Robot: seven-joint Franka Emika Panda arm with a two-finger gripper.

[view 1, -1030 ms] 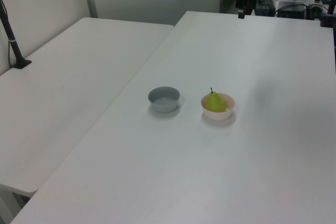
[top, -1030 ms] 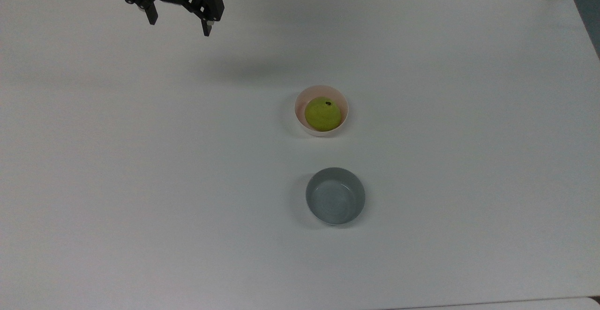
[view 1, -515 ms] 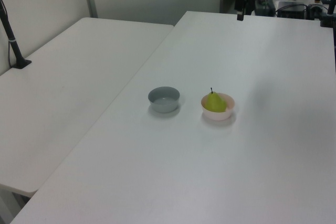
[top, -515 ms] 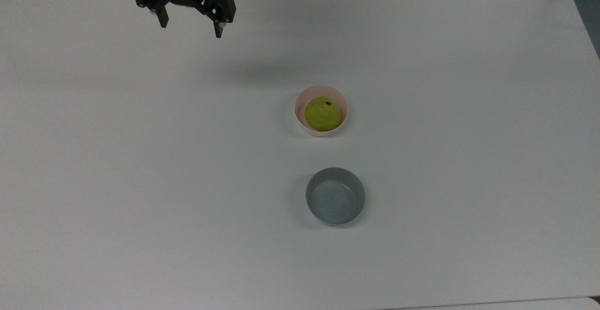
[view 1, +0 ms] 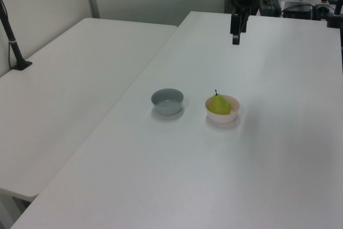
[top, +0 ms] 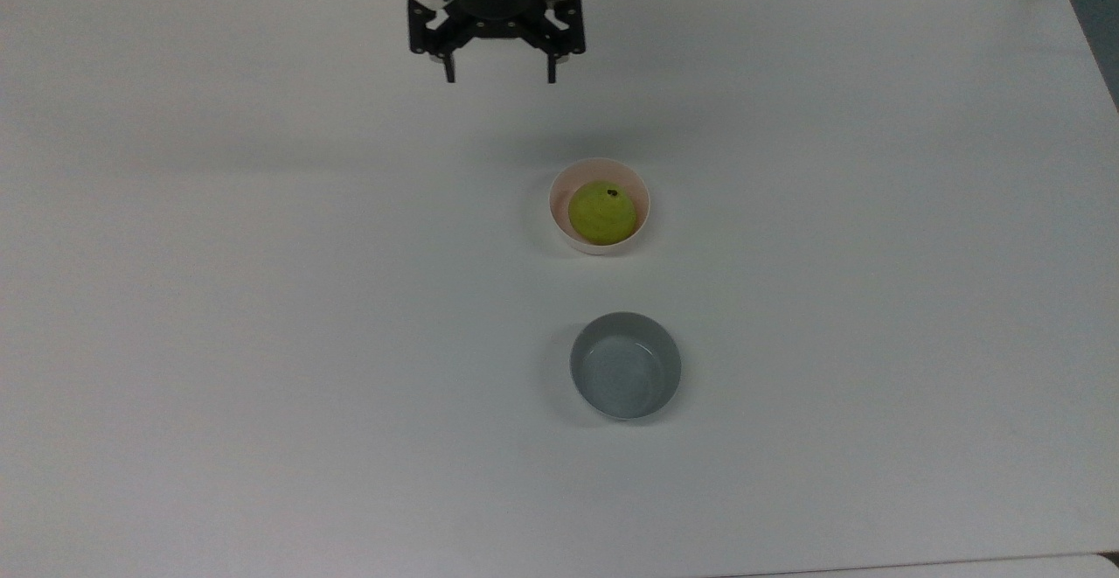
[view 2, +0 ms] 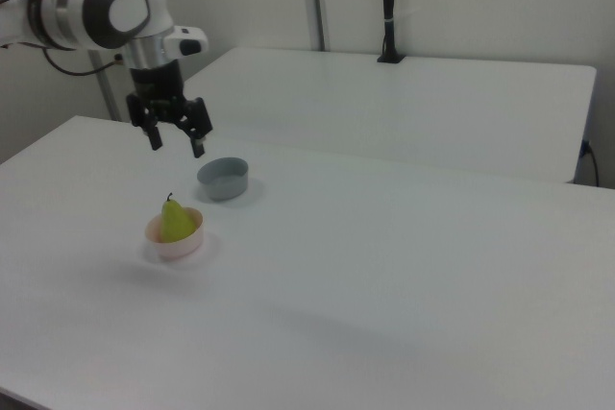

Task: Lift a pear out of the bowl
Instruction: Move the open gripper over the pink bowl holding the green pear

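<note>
- gripper [top: 498, 80] is hanging above the table [top: 262, 298] with fingers spread wide, holding nothing
- pear [top: 601, 212] is sitting upright in the pink bowl [top: 568, 180], well apart from the gripper
- grey bowl [top: 625, 366] is standing near the pink bowl

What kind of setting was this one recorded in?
Most likely a robotics lab or office workspace. A robot arm hangs over plain white tables, a black pole is clamped to a table edge, and the setup is a pear in a bowl.
</note>
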